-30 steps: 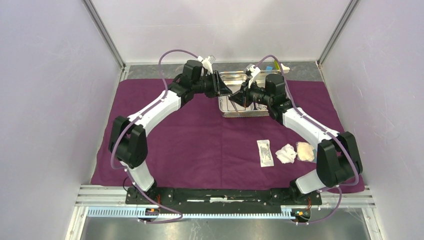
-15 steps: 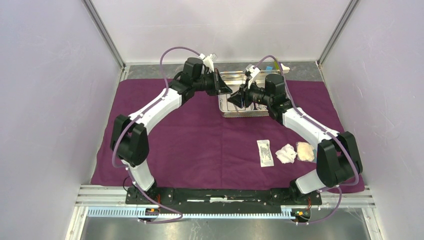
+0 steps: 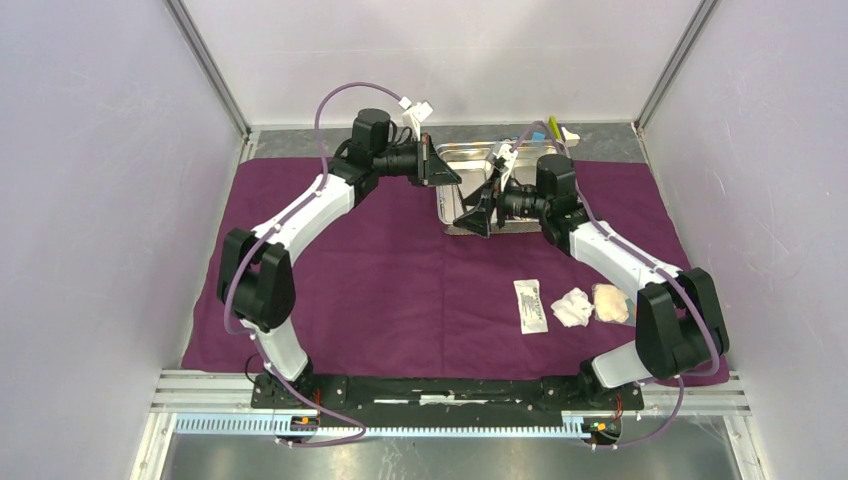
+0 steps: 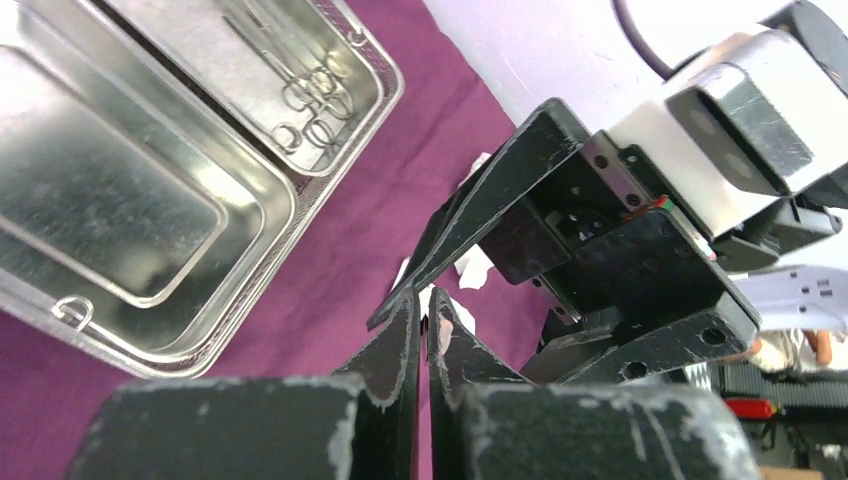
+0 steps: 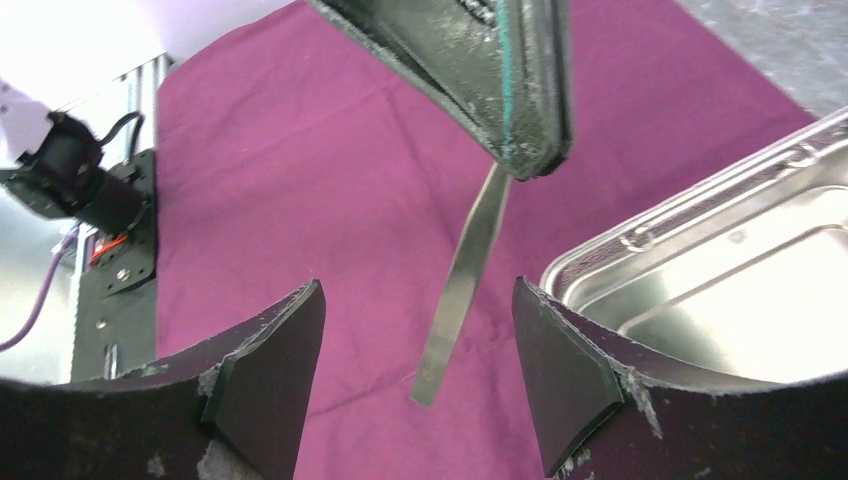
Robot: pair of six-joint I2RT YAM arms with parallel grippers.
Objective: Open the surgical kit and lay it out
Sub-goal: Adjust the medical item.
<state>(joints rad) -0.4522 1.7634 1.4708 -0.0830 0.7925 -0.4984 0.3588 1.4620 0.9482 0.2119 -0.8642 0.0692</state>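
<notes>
**Top view.** The plum cloth (image 3: 380, 270) covers the table. The steel tray (image 3: 505, 229) sits at upper centre, its long side running across the frame. The left gripper (image 3: 447, 180) hangs at the tray's left edge. The right gripper (image 3: 474, 213) is just below it, near the tray's lower left corner. What is pinched there is too small to make out from here. A white packet (image 3: 531, 305) lies at lower right, its long axis nearly vertical. The gauze pads (image 3: 573, 307) lie just to its right.

**Left wrist.** The left fingers are pressed together at bottom centre. In the tray's upper compartment, scissor-handled instruments (image 4: 315, 100) lie on a diagonal. Their ring handles point toward the lower right.

**Right wrist.** The left gripper's closed tips clamp the tweezers (image 5: 462, 285) by the top end. The strip hangs nearly upright, leaning from upper right to lower left, with its free end downward over the cloth. The right jaws stand wide apart on either side of it and do not touch it.
</notes>
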